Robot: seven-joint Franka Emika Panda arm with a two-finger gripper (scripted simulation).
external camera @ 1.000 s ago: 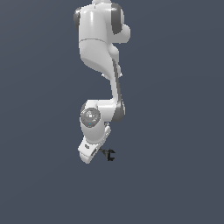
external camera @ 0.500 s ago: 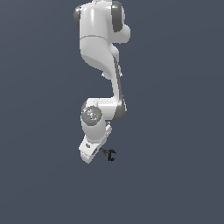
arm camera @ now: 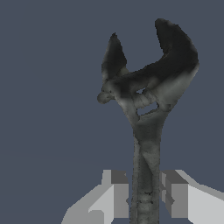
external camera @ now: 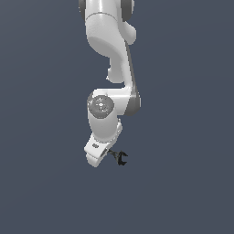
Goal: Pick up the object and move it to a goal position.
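The exterior view is showing the whole white arm (external camera: pixel 112 68) hanging down from the top of the picture, bent at a grey-capped joint, with the gripper (external camera: pixel 108 154) at its lower end tilting toward the exterior view's right. In that view the wrench (external camera: pixel 119 157) is appearing only as a small dark shape sticking out of the gripper, its black C-shaped head pointing to the exterior view's right; the fingers themselves are too small to make out there. The wrist view is supplying the detail: two grey fingers (arm camera: pixel 117 194) are pressing against either side of the slender handle of the wrench (arm camera: pixel 146 131), so the gripper (arm camera: pixel 145 196) is clamping the tool by its handle, and the open head with its two prongs is standing well clear of the fingertips. The wrench is touching nothing else. Both views are showing only a flat, uniform blue-grey background around the arm and tool; no table edge, floor line or wall is distinguishable
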